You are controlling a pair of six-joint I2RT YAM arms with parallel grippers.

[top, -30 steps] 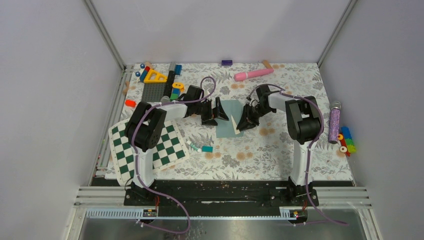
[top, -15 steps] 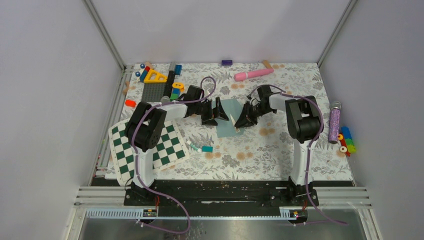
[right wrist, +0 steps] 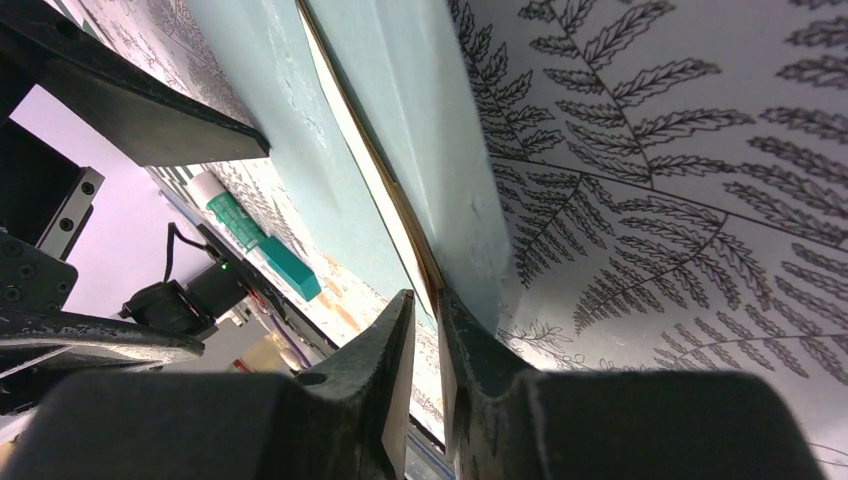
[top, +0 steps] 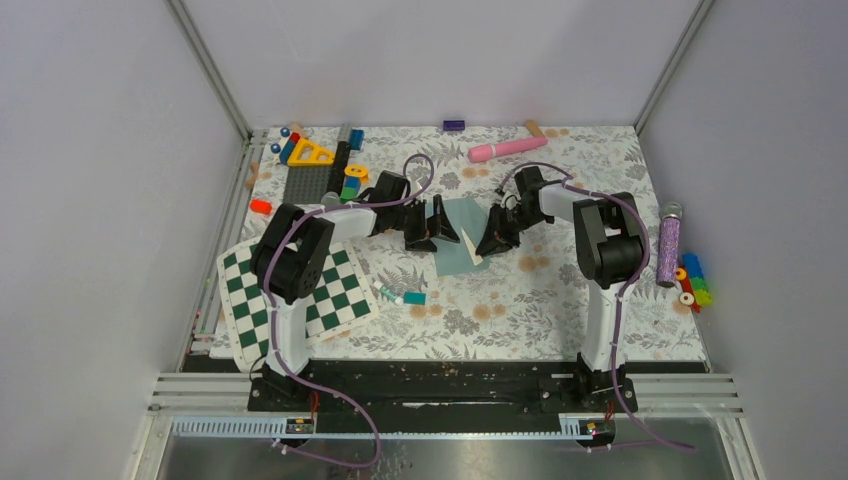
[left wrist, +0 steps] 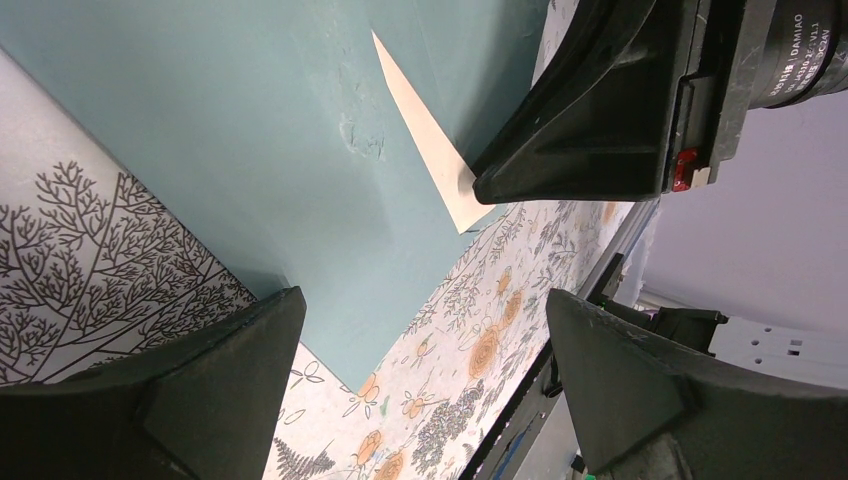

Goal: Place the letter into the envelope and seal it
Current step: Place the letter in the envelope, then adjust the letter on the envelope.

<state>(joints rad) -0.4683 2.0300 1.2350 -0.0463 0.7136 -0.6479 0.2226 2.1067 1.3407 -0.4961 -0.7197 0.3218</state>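
1. My left claw (left wrist: 420, 310) gapes wide and holds nothing; its matte black wedge fingers (left wrist: 200, 400) sit at the 9 o'clock edge of the envelope (top: 458, 240).
2. My right claw (right wrist: 428, 300) is pinched to a narrow slit on the thin edge of the letter (left wrist: 430, 150), at the envelope's 3 o'clock side.
3. The envelope, flat smooth teal paper, lies on the fern-printed cloth (right wrist: 650, 150); the cream letter pokes out as a sharp triangle toward 4 o'clock.

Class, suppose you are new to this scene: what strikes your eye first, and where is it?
Two black grippers meet mid-table over the teal envelope: the left gripper gapes wide at its left side, the right gripper stands narrow at the cream letter poking out. A green-white checkerboard lies near-left.
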